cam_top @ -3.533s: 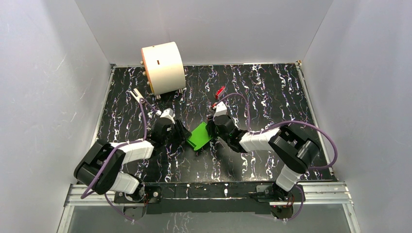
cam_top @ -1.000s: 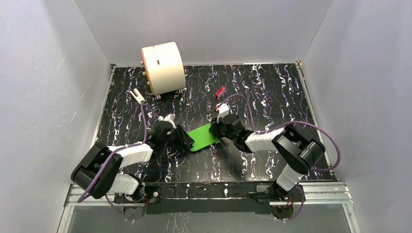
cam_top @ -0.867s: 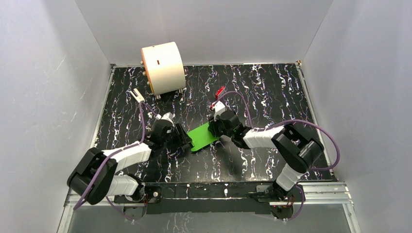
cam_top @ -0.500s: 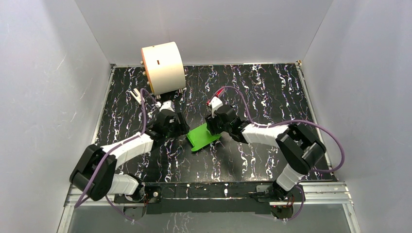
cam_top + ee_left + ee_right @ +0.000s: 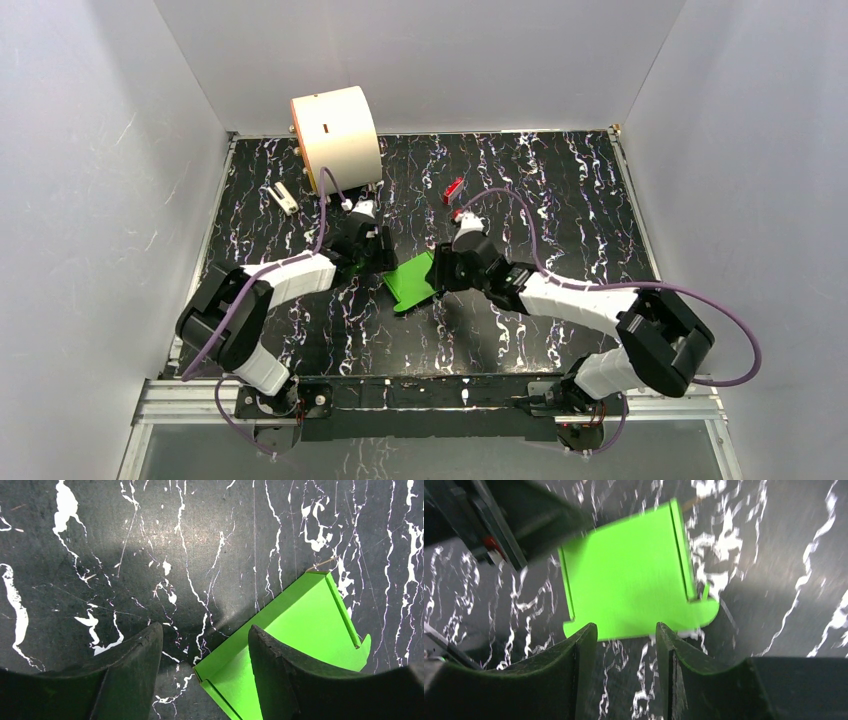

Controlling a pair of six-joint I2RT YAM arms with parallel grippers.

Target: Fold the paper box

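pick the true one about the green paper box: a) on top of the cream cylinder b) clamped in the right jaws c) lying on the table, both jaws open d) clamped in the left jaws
c: the paper box lies on the table, and both wrist views show jaws spread with nothing pinched.

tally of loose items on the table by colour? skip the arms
Green: 1, the paper box
Red: 1, the small block
Cream: 1, the large cylinder
Pale, whitish: 1, a small object, too small to identify
Total: 4
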